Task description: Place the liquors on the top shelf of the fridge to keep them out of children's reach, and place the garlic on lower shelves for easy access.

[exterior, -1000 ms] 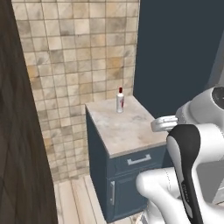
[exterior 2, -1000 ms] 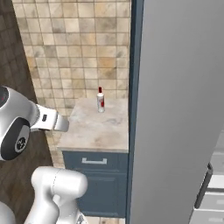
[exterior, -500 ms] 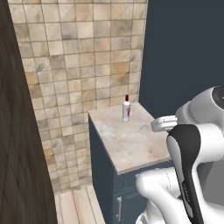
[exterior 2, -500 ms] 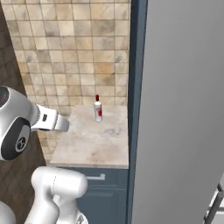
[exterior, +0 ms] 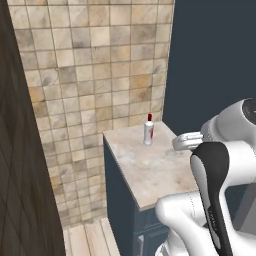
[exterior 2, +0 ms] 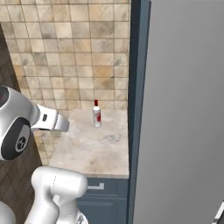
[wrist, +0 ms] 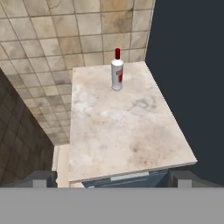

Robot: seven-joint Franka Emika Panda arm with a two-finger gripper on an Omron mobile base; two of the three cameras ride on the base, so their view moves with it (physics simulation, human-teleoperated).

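1. Since the earlier frames the base has driven closer, so the marble counter point(wrist: 127, 131) and the bottle on it loom larger; the bottle itself has not shifted.
2. The gripper point(wrist: 111, 180) is spread wide and empty, held back over the counter's near edge.
3. The white, red-capped liquor bottle point(wrist: 117, 73) stands upright, long axis vertical, straight ahead at the far end, near the tiled wall point(wrist: 65, 35).
4. The grey fridge point(exterior 2: 183, 109) rises to the right.
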